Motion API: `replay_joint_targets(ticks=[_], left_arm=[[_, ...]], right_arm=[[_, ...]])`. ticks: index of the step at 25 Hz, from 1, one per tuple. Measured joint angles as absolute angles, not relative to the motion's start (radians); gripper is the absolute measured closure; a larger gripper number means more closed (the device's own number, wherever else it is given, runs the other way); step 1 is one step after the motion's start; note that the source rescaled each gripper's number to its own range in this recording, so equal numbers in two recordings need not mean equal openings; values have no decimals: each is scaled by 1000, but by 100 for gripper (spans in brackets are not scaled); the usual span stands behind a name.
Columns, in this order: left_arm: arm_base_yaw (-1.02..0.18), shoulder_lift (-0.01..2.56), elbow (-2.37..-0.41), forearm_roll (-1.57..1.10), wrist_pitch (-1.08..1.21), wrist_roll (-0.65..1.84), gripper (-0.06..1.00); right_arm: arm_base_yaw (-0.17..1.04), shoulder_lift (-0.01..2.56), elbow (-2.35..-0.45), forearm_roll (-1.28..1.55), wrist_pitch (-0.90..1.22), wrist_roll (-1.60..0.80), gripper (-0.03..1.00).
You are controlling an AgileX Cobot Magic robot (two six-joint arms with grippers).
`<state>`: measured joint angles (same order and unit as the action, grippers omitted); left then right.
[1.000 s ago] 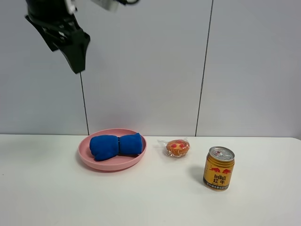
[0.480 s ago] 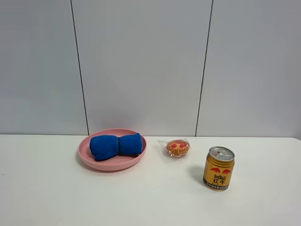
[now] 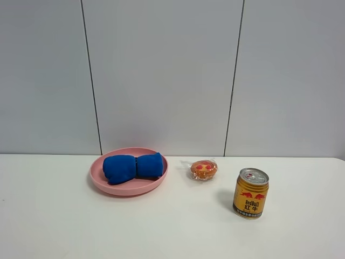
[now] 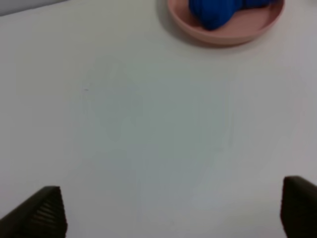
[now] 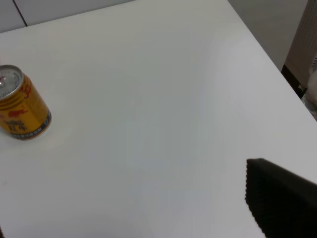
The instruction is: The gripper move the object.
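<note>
A rolled blue cloth (image 3: 132, 167) lies in a pink plate (image 3: 102, 184) on the white table. A small wrapped cake (image 3: 204, 169) sits to the right of the plate. A gold drink can (image 3: 250, 193) stands upright further right and nearer the front. Neither gripper shows in the exterior high view. In the left wrist view my left gripper (image 4: 173, 213) is open and empty over bare table, apart from the plate (image 4: 223, 34) and cloth (image 4: 218, 10). In the right wrist view my right gripper (image 5: 141, 223) is open and empty, well away from the can (image 5: 21, 111).
The table's right edge (image 5: 277, 64) runs close to my right gripper, with the floor beyond it. A grey panelled wall (image 3: 172, 75) stands behind the table.
One second ago the left arm hung at the top left of the exterior high view. It has since left that view. The objects have not moved.
</note>
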<state>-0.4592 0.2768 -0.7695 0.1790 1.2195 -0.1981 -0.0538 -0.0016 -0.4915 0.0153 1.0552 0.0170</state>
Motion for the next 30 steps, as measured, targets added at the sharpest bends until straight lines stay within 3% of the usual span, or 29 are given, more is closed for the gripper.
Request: replay_joint_targets(ticks=[6, 19, 30], left_arm=[[-369, 160, -689, 149, 1210, -150, -2], [53, 44, -513, -24, 1054, 94, -2], [67, 42, -510, -19, 1050, 79, -2]], right_arm=[[-54, -2, -492, 15, 1055, 17, -3], [-54, -2, -492, 15, 1055, 17, -3], [-54, -2, -492, 15, 1055, 17, -3]])
